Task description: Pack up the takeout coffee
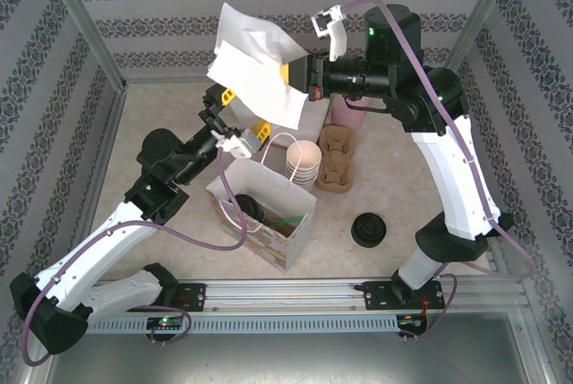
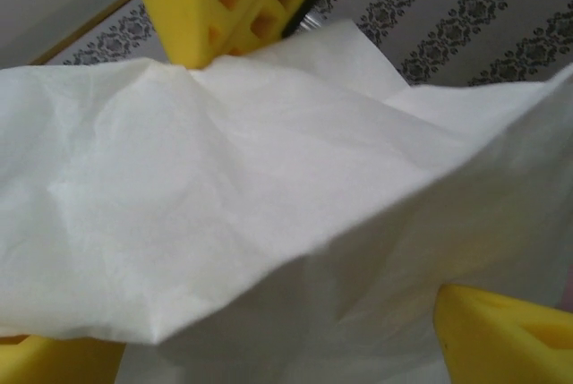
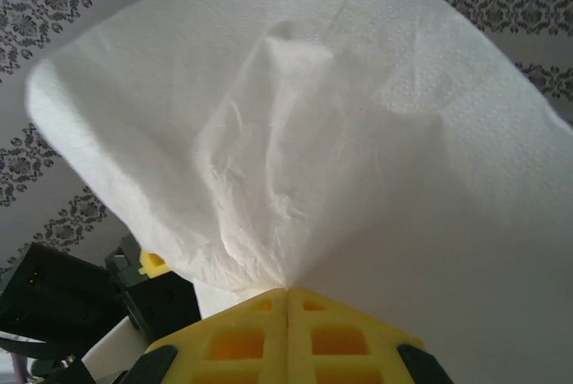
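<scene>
Takeout coffee (image 1: pixel 249 209): black sip lid visible inside paper bag (image 1: pixel 255 243), at 8 o'clock from table centre; looks already seated upright. Handling, judged: light, thin paper wall, crushable; liquid inside, lid could pop; grip the body below the lid, gentle squeeze. Bag also holds something green, unclear what. Right gripper (image 3: pixel 286 293) pinched on white napkin (image 3: pixel 340 115), high at 12 o'clock; left gripper (image 1: pixel 243 114) spread wide, napkin between fingers, ungripped. Cup stack (image 1: pixel 303 162) central; loose lids (image 1: pixel 369 229) at 4 o'clock.

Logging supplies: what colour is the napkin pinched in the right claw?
White napkin; the right wrist view shows it best.
</scene>
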Controlling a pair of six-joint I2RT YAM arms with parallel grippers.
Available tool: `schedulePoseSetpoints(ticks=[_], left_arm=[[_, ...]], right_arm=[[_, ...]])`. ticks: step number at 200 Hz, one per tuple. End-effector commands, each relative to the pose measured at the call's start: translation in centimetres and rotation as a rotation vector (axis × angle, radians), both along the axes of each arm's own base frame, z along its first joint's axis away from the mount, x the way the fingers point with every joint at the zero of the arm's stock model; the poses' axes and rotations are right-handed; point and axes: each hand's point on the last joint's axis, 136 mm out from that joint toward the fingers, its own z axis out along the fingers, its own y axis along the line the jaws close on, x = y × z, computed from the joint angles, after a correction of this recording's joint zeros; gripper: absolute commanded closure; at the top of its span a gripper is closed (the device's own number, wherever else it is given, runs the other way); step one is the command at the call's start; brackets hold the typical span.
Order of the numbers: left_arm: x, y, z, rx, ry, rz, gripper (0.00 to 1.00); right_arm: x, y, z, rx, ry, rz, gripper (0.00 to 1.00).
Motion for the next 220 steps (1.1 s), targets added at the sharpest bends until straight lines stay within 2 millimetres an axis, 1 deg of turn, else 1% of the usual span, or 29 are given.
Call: schedulePoseSetpoints(ticks=[1,38,65,92,111,131,174,196,220], left_arm=[[-3.4,0.7,4.6,-0.123,-0.163,-0.063,0.12],[-5.2,0.9,5.1,-0.189,-0.134,-0.138,0.12],[-6.3,1.0,5.6,-0.233,-0.101,-0.194,0.12],[-7.4,0.8,5.3,-0.248,-0.063,-0.256,0.13],[-8.0,0.6,4.4,-0.236,-0.021,-0.288,0.13],[-8.2,0.5,3.7,-0.235,0.014,-0.304,0.14],[-8.8,0.3,3.7,-0.256,0.049,-0.339,0.17],[-8.9,0.3,3.6,-0.259,0.057,-0.343,0.18],[-9.0,0.3,3.7,-0.266,0.059,-0.344,0.25]], right_arm=[[-1.6,0.3,0.7,0.046,0.016,0.027,1.00],[-3.4,1.5,-0.1,0.049,0.047,0.075,1.00],[-4.3,2.1,-0.7,0.045,0.061,0.087,1.00],[-4.7,2.3,-1.0,0.051,0.074,0.085,1.00],[-4.9,2.5,-1.4,0.042,0.082,0.085,1.00],[-5.5,3.0,-1.8,0.027,0.084,0.101,1.00],[-6.6,4.3,-3.4,-0.023,0.104,0.141,1.00],[-7.2,4.9,-3.7,-0.034,0.099,0.155,1.00],[-7.6,5.5,-3.8,-0.036,0.100,0.170,1.00]])
